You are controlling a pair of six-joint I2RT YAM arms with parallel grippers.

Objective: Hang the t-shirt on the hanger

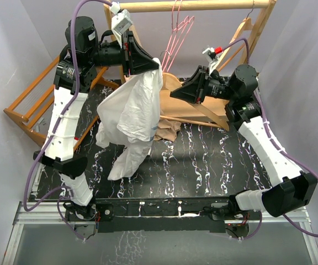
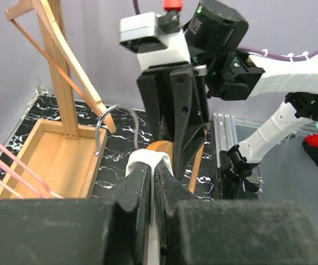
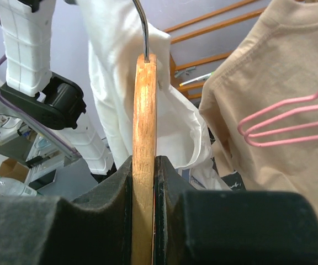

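Observation:
The white t-shirt [image 1: 131, 110] hangs from my left gripper [image 1: 158, 67], raised at the table's back middle; the jaws are shut on a fold of its fabric [image 2: 146, 158]. My right gripper [image 1: 173, 95] faces it from the right, shut on a light-wood hanger [image 1: 200, 110] with a metal hook. In the right wrist view the wooden hanger [image 3: 144, 110] stands edge-on between the fingers [image 3: 115, 182], its top touching the t-shirt [image 3: 120, 83]. In the left wrist view the hanger's wood [image 2: 162, 148] shows just beyond my left gripper [image 2: 154, 165]. Thin pink wire hangers [image 1: 180, 33] hang on the rail.
A wooden clothes rack's rail [image 1: 203, 5] crosses the back, its frame [image 1: 32, 105] slanting down at the left. A beige garment [image 1: 167, 132] hangs over the black marbled table [image 1: 203, 160] behind the t-shirt. The pink hangers [image 3: 291, 118] show before the beige garment [image 3: 275, 66].

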